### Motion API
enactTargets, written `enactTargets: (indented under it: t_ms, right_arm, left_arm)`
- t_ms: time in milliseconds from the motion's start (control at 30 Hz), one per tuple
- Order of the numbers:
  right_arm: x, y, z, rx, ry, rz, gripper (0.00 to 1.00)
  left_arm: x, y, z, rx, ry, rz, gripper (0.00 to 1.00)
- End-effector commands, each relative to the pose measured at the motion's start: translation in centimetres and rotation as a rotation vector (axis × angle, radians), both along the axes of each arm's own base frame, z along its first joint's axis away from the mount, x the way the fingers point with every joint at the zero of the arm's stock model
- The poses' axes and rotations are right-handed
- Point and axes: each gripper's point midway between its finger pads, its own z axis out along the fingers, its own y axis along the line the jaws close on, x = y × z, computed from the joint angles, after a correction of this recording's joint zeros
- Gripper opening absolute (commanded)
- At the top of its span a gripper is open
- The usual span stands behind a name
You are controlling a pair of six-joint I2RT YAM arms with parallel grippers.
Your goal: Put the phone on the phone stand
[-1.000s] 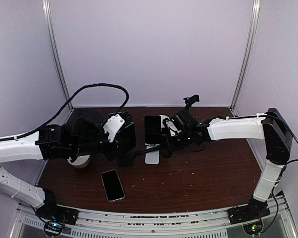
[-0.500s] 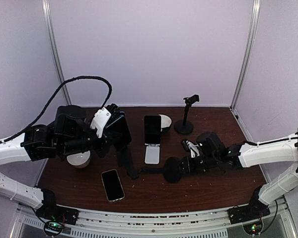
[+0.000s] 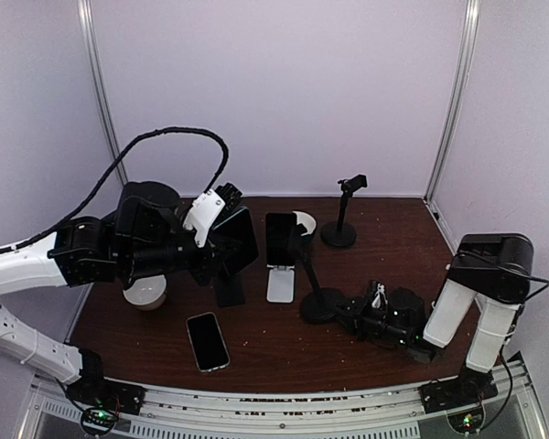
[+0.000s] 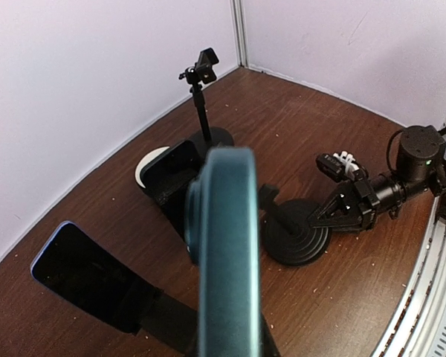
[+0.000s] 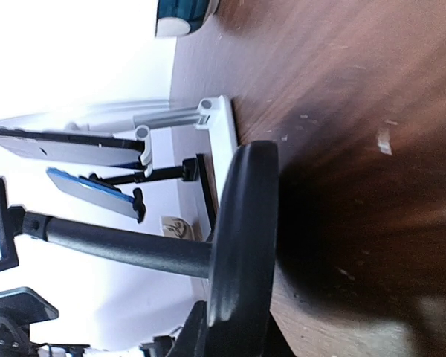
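Note:
My left gripper (image 3: 224, 259) is shut on a dark teal phone (image 3: 236, 240), holding it above the table at the left of centre. In the left wrist view the phone (image 4: 223, 253) is edge-on and hides the fingers of the left gripper (image 4: 224, 338). A black phone stand with a round base (image 3: 318, 305) and a thin stem stands right of centre. My right gripper (image 3: 355, 315) lies low on the table, shut on that base. The right wrist view shows the base disc (image 5: 241, 238) held in the right gripper (image 5: 227, 331).
A black phone leans on a white stand (image 3: 280, 285). A second black stand (image 3: 229, 294) under my left arm carries a blue-edged phone (image 4: 85, 274). A tall clamp stand (image 3: 340, 229) is at the back. Another phone (image 3: 207, 340) lies flat near the front, and a white cup (image 3: 146, 294) stands left.
My right arm has drawn back to the near right, bringing the black stand with it; the stand went from lying sideways to standing on its base. My left arm shifted slightly right with the phone.

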Motion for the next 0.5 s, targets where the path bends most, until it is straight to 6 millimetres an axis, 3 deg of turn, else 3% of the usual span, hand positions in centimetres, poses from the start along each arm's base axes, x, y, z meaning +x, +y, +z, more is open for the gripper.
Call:
enactTargets:
  t_ms: [0, 100, 267, 467]
  right_arm:
    - [-1.4, -2.6, -1.6, 0.092, 0.073, -0.114, 0.16]
    - [-2.2, -2.9, -1.6, 0.066, 0.058, -0.106, 0.25]
    - [-3.2, -3.7, -3.2, 0.01, 0.115, -0.108, 0.63]
    - [-4.7, -4.9, -3.4, 0.038, 0.158, -0.131, 0.71]
  left_arm:
    - [0.5, -1.8, 2.0, -0.067, -0.025, -0.011, 0.0]
    - [0.6, -2.4, 1.3, -0.051, -0.018, -0.016, 0.0]
    - [0.8, -3.5, 0.7, -0.039, -0.007, -0.028, 0.0]
    - [0.6, -4.0, 0.4, -0.028, -0.003, -0.039, 0.0]
